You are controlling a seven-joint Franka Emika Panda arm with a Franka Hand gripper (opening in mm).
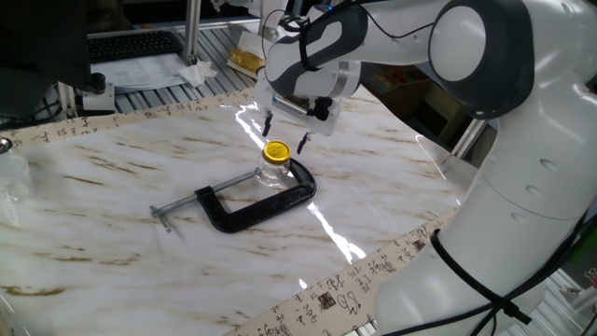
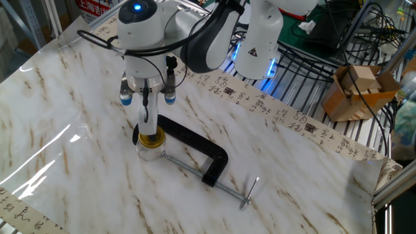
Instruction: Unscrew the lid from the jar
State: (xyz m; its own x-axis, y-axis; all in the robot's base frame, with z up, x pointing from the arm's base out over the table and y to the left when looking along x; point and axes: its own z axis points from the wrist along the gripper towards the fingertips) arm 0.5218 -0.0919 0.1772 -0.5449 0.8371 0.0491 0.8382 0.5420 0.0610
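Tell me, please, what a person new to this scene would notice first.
Probably the small round bright yellow lid on the squat clear glass jar, held in the black metal C-clamp mid-table. Directly above it hangs the white arm's gripper, jaws open and apart from the lid.

A black warning triangle sign is showing on the white robot base (image 2: pixel 255 45) — the black characters along the beige paper table border (image 2: pixel 296 120) are staying illegible.
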